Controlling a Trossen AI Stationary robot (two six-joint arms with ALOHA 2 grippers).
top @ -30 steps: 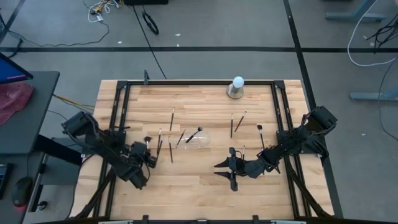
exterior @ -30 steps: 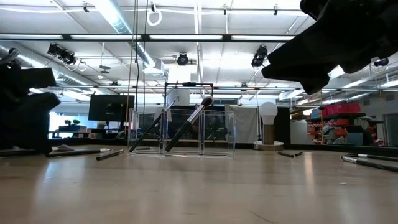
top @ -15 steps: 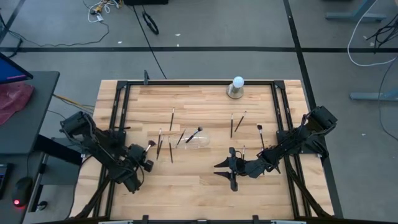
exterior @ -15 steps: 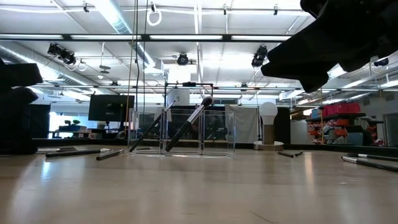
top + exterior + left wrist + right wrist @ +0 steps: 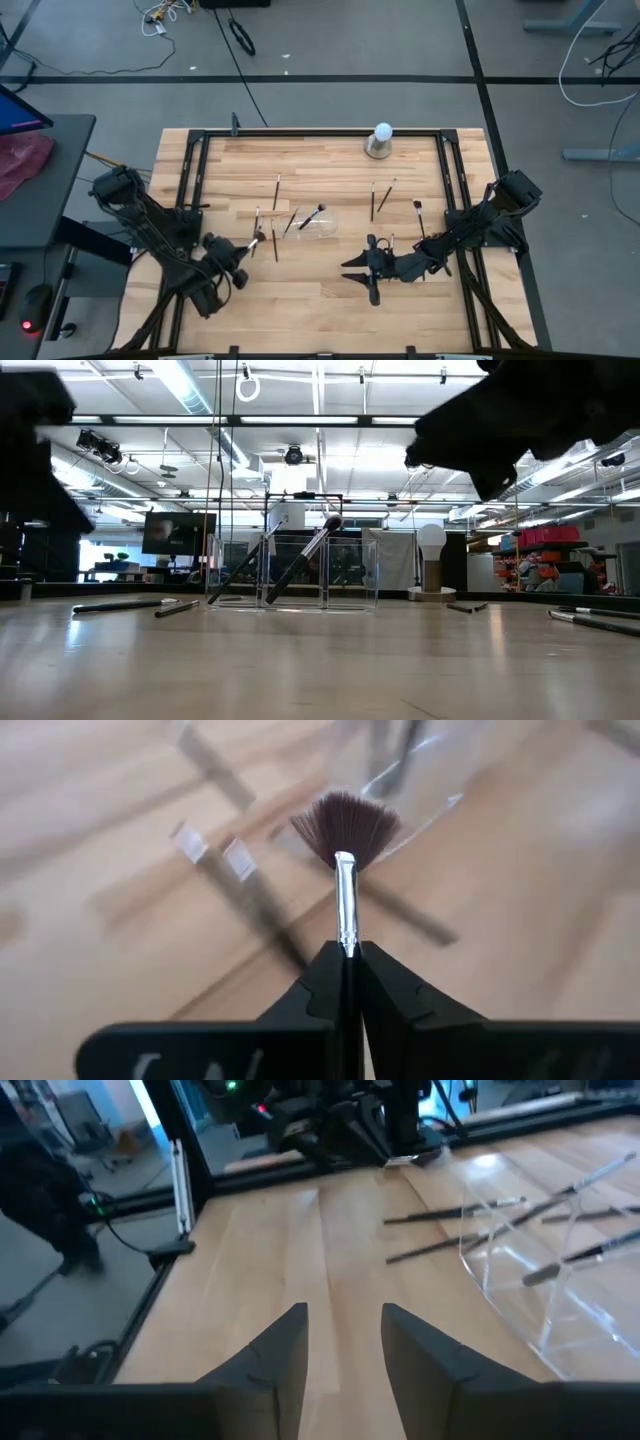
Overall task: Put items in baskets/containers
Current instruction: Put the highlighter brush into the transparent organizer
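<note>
My left gripper [image 5: 247,247] is near the table's left side, shut on a fan-tipped brush [image 5: 345,830] whose bristles point toward the clear holder [image 5: 316,226]. The holder stands mid-table, and two brushes [image 5: 300,565] lean in it with their tips on its rim. More brushes lie flat on the wood: some left of the holder [image 5: 274,240], others to its right [image 5: 386,193]. My right gripper [image 5: 356,271] hovers open right of centre. In its wrist view its fingers [image 5: 345,1342] face bare wood with nothing between them. My left gripper pinches the fan brush between its two fingers, at the near end of the silvery ferrule [image 5: 346,932]. The brush runs along the fingers and sticks out ahead of them, bristles first. The fingers slant down toward the holder. The brush is lifted clear of the table.
A white ball on a grey base [image 5: 381,140] stands at the far edge. A black frame [image 5: 300,132] runs along the table's sides. Bare wood lies along the near edge [image 5: 300,310].
My left gripper has risen from the table, turned, and moved toward the table's right, nearer the holder. The fan brush has come up with it and is now lifted clear. My right arm has kept still.
</note>
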